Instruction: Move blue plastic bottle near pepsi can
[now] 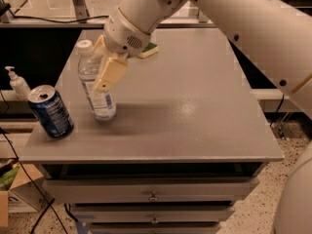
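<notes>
The blue plastic bottle [101, 103], clear with a white cap and a pale label, stands slightly tilted at the left of the grey table [195, 111]. Its base is at the table top; I cannot tell if it touches. My gripper [97, 74] is opening around the bottle's upper body, with one cream finger [110, 73] across its front. The pepsi can [50, 112], dark blue with a silver top, stands leaning near the table's front left corner, a short gap left of the bottle.
A green-yellow sponge [148, 49] lies behind the gripper at mid-table. A white pump dispenser [18, 84] stands off the table to the left. Drawers sit under the table's front edge. My large white arm spans the upper right.
</notes>
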Controlling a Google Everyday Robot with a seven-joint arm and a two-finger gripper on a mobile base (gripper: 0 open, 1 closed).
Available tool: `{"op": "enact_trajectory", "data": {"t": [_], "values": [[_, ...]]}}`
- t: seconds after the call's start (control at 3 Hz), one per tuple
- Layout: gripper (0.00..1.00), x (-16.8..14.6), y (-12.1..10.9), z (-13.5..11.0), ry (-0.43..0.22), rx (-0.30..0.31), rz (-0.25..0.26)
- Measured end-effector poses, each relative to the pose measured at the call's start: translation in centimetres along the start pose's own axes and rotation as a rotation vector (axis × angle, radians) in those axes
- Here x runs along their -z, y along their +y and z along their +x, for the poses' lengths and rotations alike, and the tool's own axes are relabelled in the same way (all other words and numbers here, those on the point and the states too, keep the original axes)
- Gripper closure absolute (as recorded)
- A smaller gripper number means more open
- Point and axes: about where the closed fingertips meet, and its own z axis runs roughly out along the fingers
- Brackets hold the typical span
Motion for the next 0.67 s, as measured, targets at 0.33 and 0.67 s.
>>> {"op": "enact_trajectory", "data": {"t": [0.33,0.67], "values": [[0.0,-0.15,-0.01,-0.11,0.0,0.002,-0.002],[0.0,-0.15,-0.01,-0.11,-0.001,0.002,-0.002]]}}
